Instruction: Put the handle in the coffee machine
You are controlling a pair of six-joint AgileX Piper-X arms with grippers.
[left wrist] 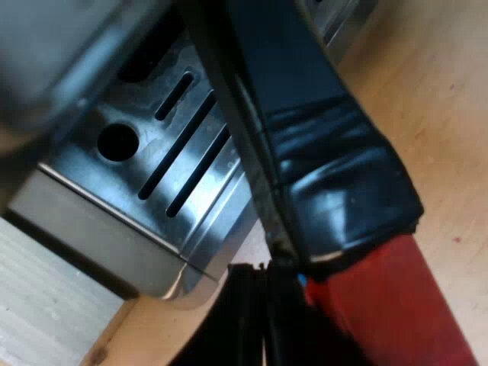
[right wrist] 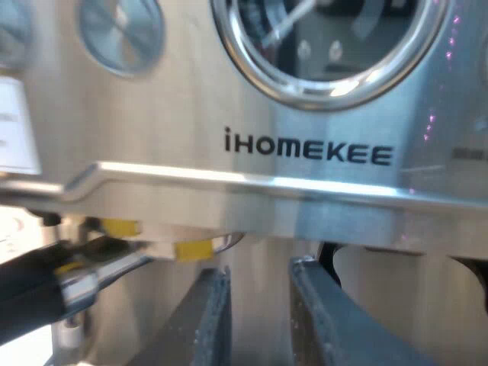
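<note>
Brushed-steel machine (right wrist: 152, 145) front, lettered "iHOMEKEE"
Right pincer (right wrist: 259, 274) narrowly parted, empty; left pincer (left wrist: 263, 305) grip cannot be told; black-taped handle (left wrist: 335, 175), red end

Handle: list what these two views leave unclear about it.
- Left wrist view: the metal end of the handle, cut off by the picture's edge.
- Left wrist view: whether the handle touches the tray; the handle itself covers the gap.
- Right wrist view: whether the dark piece under the machine's front is a handle; blurred and cut off by the edge.
</note>
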